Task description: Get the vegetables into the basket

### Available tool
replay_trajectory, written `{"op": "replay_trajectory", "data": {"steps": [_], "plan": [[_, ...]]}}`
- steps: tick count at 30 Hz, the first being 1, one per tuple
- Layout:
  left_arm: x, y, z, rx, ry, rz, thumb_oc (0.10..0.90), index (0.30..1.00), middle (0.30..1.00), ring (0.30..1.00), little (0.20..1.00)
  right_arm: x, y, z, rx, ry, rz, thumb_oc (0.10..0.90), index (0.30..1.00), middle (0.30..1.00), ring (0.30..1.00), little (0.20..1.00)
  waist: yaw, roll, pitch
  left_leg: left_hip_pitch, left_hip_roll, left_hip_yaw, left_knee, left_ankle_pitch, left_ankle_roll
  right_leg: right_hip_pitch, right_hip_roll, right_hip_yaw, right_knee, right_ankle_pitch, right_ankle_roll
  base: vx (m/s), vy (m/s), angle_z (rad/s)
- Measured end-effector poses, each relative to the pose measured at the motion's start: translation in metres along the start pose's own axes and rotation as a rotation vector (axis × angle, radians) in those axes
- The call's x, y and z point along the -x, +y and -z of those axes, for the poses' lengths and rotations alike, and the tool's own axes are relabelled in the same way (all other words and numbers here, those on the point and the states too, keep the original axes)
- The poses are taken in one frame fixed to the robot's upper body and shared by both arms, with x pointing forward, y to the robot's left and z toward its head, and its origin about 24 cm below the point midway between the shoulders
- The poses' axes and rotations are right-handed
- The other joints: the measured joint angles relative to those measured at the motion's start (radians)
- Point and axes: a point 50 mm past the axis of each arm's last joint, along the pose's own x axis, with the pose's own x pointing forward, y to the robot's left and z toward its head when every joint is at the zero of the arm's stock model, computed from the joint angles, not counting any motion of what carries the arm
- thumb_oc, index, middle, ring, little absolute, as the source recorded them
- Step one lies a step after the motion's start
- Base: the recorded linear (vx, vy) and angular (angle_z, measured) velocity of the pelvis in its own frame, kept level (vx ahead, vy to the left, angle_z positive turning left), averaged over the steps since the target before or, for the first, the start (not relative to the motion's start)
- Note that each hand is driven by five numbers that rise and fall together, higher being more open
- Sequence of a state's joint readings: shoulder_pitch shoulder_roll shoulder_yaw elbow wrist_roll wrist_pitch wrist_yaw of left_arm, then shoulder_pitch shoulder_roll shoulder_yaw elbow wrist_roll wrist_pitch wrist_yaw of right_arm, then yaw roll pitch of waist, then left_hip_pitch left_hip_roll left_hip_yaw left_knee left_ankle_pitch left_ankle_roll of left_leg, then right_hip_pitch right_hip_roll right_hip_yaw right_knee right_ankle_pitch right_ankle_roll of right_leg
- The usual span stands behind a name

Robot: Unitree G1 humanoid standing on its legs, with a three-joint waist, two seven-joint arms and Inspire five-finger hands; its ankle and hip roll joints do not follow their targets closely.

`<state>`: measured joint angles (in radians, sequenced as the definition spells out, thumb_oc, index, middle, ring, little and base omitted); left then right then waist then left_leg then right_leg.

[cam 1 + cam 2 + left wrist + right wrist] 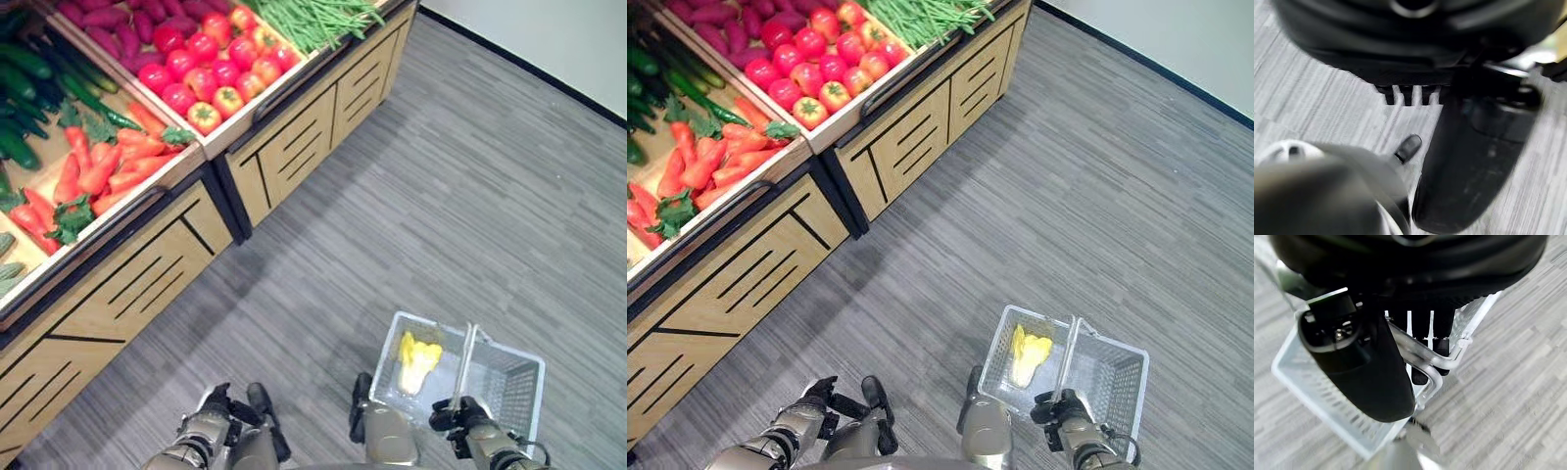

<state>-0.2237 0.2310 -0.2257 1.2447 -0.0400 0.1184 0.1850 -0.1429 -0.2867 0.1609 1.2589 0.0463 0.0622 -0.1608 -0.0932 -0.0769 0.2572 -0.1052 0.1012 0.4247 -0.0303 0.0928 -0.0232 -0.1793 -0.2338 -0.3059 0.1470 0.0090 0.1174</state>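
Observation:
A pale plastic basket (509, 360) hangs low at the right above the grey floor. My right hand (460, 419) is shut on its metal handle (465, 362); in the right wrist view the fingers (1420, 374) curl round the handle bar (1422, 352). One yellow-and-white leafy vegetable (416, 360) lies in the basket's left end. My left hand (217, 403) hangs low at the left, open and holding nothing, its thumb (1469, 166) over bare floor. Carrots (108, 166) with green tops lie in the stand's nearest bin.
A wooden produce stand (294, 147) runs along the upper left, with red and orange tomatoes (211, 69), cucumbers (29, 88), green beans (313, 20) and purple roots (108, 20). Grey plank floor (441, 196) spreads to the right as far as a white wall (549, 29).

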Motion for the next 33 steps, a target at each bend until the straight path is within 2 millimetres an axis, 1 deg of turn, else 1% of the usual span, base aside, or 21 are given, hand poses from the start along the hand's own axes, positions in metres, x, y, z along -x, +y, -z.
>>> {"op": "replay_trajectory", "data": {"steps": [1, 4, 6, 10, 12, 14, 16, 17, 18, 19, 20, 21, 22, 23, 25, 26, 27, 28, 29, 30, 33], "plan": [[-0.001, 0.009, 0.002, -0.004, 0.007, -0.022, 0.9, 1.0, 1.0, 1.0, 1.0, 0.0, 0.004, -0.003, 0.0, -0.006, -0.012, 0.4, 0.3, 0.3, 0.3, 0.3, 0.008, -0.015, 0.0, 0.0, -0.008, 0.004, 0.005, -0.008, 0.009, 0.002, -0.004, 0.015, -0.011, 0.008, 0.013, 0.01, 0.137, -0.09], [-0.002, 0.02, 0.003, -0.009, 0.007, -0.05, 0.9, 1.0, 1.0, 1.0, 1.0, 0.0, 0.005, -0.004, 0.002, -0.01, -0.017, 0.4, 0.3, 0.3, 0.3, 0.3, 0.025, -0.027, -0.001, 0.0, -0.016, 0.011, 0.011, -0.013, 0.01, 0.007, -0.004, 0.026, -0.03, 0.021, 0.022, 0.01, 0.135, -0.09], [-0.002, 0.022, 0.004, -0.01, 0.01, -0.055, 0.9, 1.0, 1.0, 1.0, 1.0, 0.0, 0.005, -0.005, 0.009, -0.015, -0.019, 0.4, 0.3, 0.3, 0.3, 0.3, 0.029, -0.034, 0.003, -0.001, -0.015, 0.014, 0.025, -0.024, 0.006, 0.01, -0.004, 0.03, -0.031, 0.023, 0.024, 0.01, 0.094, -0.1], [-0.002, 0.022, 0.007, 0.0, 0.016, -0.054, 0.9, 1.0, 1.0, 1.0, 1.0, 0.0, 0.008, -0.006, 0.006, -0.015, -0.029, 0.4, 0.3, 0.3, 0.3, 0.3, 0.041, -0.058, 0.0, -0.012, -0.011, 0.022, 0.071, -0.057, 0.003, 0.011, -0.01, 0.041, -0.03, 0.028, 0.028, 0.03, 0.172, -0.06], [-0.002, 0.023, 0.006, 0.015, 0.016, -0.058, 0.9, 1.0, 1.0, 1.0, 1.0, 0.001, 0.01, -0.006, 0.005, -0.015, -0.035, 0.4, 0.3, 0.3, 0.3, 0.3, 0.044, -0.068, -0.005, -0.019, -0.015, 0.019, 0.082, -0.068, 0.007, 0.014, -0.018, 0.038, -0.027, 0.031, 0.032, 0.06, 0.154, 0.1], [-0.002, 0.021, 0.002, 0.021, 0.011, -0.051, 0.9, 1.0, 1.0, 1.0, 1.0, 0.001, 0.01, -0.006, 0.004, -0.015, -0.036, 0.4, 0.3, 0.3, 0.3, 0.3, 0.039, -0.067, -0.005, -0.015, -0.018, -0.005, 0.092, -0.087, 0.022, 0.011, -0.036, 0.043, 0.028, 0.032, 0.033, 0.07, 0.107, 0.3], [-0.002, 0.018, 0.002, 0.02, 0.011, -0.044, 0.9, 1.0, 1.0, 1.0, 1.0, 0.001, 0.011, -0.007, 0.002, -0.019, -0.038, 0.4, 0.3, 0.3, 0.3, 0.3, 0.036, -0.066, -0.003, -0.005, -0.028, -0.023, 0.084, -0.098, 0.025, -0.004, -0.047, 0.092, 0.097, 0.032, 0.033, 0.07, 0.02, 0.3], [-0.002, 0.015, 0.003, 0.02, 0.015, -0.036, 0.9, 1.0, 1.0, 1.0, 1.0, 0.001, 0.011, -0.013, -0.011, -0.04, -0.036, 0.4, 0.3, 0.3, 0.3, 0.3, 0.029, -0.055, -0.001, 0.028, -0.036, -0.043, 0.046, -0.079, 0.052, -0.061, -0.049, 0.175, 0.196, 0.002, 0.048, 0.13, -0.042, 0.33], [-0.002, 0.012, 0.001, 0.02, 0.014, -0.029, 0.9, 1.0, 1.0, 1.0, 1.0, 0.001, 0.011, -0.014, -0.01, -0.046, -0.038, 0.4, 0.3, 0.3, 0.3, 0.3, 0.023, -0.054, 0.0, 0.04, -0.04, -0.056, 0.03, -0.075, 0.056, -0.067, -0.047, 0.203, 0.179, -0.012, 0.052, 0.12, -0.045, 0.31], [-0.002, 0.012, 0.002, 0.017, 0.019, -0.029, 0.9, 1.0, 1.0, 1.0, 1.0, 0.001, 0.012, -0.016, -0.01, -0.052, -0.042, 0.4, 0.3, 0.3, 0.3, 0.3, 0.023, -0.054, 0.0, 0.047, -0.043, -0.062, 0.018, -0.071, 0.062, -0.073, -0.038, 0.226, 0.138, -0.018, 0.055, 0.16, -0.091, 0.32], [-0.002, 0.013, 0.006, 0.027, 0.041, -0.029, 0.9, 1.0, 1.0, 1.0, 1.0, 0.001, 0.014, -0.021, 0.008, -0.07, -0.048, 0.4, 0.3, 0.3, 0.3, 0.3, 0.019, -0.055, 0.001, 0.048, -0.05, -0.075, 0.004, -0.062, 0.064, -0.092, -0.016, 0.261, 0.023, -0.005, 0.065, 0.15, -0.096, 0.32], [-0.002, 0.013, 0.007, 0.026, 0.045, -0.023, 0.9, 1.0, 1.0, 1.0, 1.0, 0.001, 0.015, -0.022, 0.007, -0.075, -0.05, 0.4, 0.3, 0.3, 0.3, 0.3, 0.018, -0.059, 0.001, 0.048, -0.054, -0.083, 0.001, -0.062, 0.064, -0.111, -0.008, 0.273, -0.016, 0.009, 0.065, 0.2, -0.126, 0.41], [-0.002, 0.012, 0.012, 0.032, 0.063, -0.016, 0.9, 1.0, 1.0, 1.0, 1.0, 0.001, 0.015, -0.028, 0.002, -0.087, -0.05, 0.4, 0.3, 0.3, 0.3, 0.3, 0.007, -0.057, 0.003, 0.048, -0.055, -0.104, -0.005, -0.063, 0.064, -0.132, 0.017, 0.298, -0.087, 0.047, 0.063, 0.12, -0.098, 0.44], [-0.002, 0.011, 0.015, 0.034, 0.073, -0.013, 0.9, 1.0, 1.0, 1.0, 1.0, 0.001, 0.015, -0.03, -0.002, -0.092, -0.051, 0.4, 0.3, 0.3, 0.3, 0.3, -0.006, -0.056, 0.004, 0.05, -0.055, -0.117, -0.008, -0.061, 0.061, -0.13, 0.027, 0.304, -0.119, 0.065, 0.059, 0.1, -0.11, 0.56], [-0.001, 0.011, 0.02, 0.033, 0.085, -0.012, 0.9, 1.0, 1.0, 1.0, 1.0, 0.002, 0.017, -0.029, -0.012, -0.089, -0.063, 0.4, 0.3, 0.3, 0.3, 0.3, -0.01, -0.064, 0.005, 0.075, -0.058, -0.138, -0.021, -0.056, 0.042, -0.127, 0.047, 0.307, -0.164, 0.107, 0.057, 0.08, -0.142, 0.69], [-0.001, 0.011, 0.024, 0.033, 0.092, -0.01, 0.9, 1.0, 1.0, 1.0, 1.0, 0.003, 0.024, -0.031, -0.009, -0.096, -0.082, 0.4, 0.3, 0.3, 0.3, 0.3, -0.008, -0.073, 0.008, 0.106, -0.05, -0.194, -0.034, -0.058, -0.011, -0.09, 0.077, 0.31, -0.173, 0.198, 0.026, 0.07, -0.17, 0.75], [0.0, 0.007, 0.023, 0.036, 0.086, -0.001, 0.9, 1.0, 1.0, 1.0, 1.0, 0.003, 0.024, -0.034, -0.001, -0.103, -0.085, 0.4, 0.3, 0.3, 0.3, 0.3, 0.0, -0.06, 0.008, 0.107, -0.031, -0.198, -0.03, -0.061, -0.021, -0.086, 0.099, 0.305, -0.167, 0.209, 0.013, 0.1, -0.297, 0.65], [0.0, 0.005, 0.024, 0.038, 0.085, 0.003, 0.9, 1.0, 1.0, 1.0, 1.0, 0.003, 0.024, -0.037, 0.004, -0.112, -0.089, 0.4, 0.3, 0.3, 0.3, 0.3, 0.004, -0.051, 0.008, 0.109, -0.011, -0.2, -0.028, -0.058, -0.031, -0.08, 0.118, 0.299, -0.165, 0.216, 0.001, 0.16, -0.374, 0.37], [0.0, 0.0, 0.021, 0.049, 0.083, 0.014, 0.9, 1.0, 1.0, 1.0, 1.0, 0.003, 0.025, -0.037, 0.025, -0.111, -0.096, 0.4, 0.3, 0.3, 0.3, 0.3, 0.003, -0.034, 0.013, 0.1, 0.033, -0.253, 0.001, -0.045, -0.054, -0.046, 0.159, 0.269, -0.157, 0.195, -0.031, 0.2, -0.366, 0.55], [0.001, -0.003, 0.019, 0.047, 0.08, 0.022, 0.9, 1.0, 1.0, 1.0, 1.0, 0.003, 0.025, -0.033, 0.026, -0.094, -0.1, 0.4, 0.3, 0.3, 0.3, 0.3, 0.006, -0.033, 0.011, 0.101, 0.046, -0.272, 0.021, -0.044, -0.055, -0.03, 0.161, 0.246, -0.151, 0.175, -0.045, 0.16, -0.276, 0.69], [0.002, -0.011, 0.017, 0.052, 0.065, 0.055, 0.9, 1.0, 1.0, 1.0, 1.0, 0.002, 0.023, -0.033, 0.037, -0.094, -0.095, 0.4, 0.3, 0.3, 0.3, 0.3, 0.019, -0.028, 0.01, 0.089, 0.084, -0.289, 0.075, -0.043, -0.057, -0.012, 0.193, 0.208, -0.113, 0.129, -0.073, 0.07, -0.203, 0.31]]}}
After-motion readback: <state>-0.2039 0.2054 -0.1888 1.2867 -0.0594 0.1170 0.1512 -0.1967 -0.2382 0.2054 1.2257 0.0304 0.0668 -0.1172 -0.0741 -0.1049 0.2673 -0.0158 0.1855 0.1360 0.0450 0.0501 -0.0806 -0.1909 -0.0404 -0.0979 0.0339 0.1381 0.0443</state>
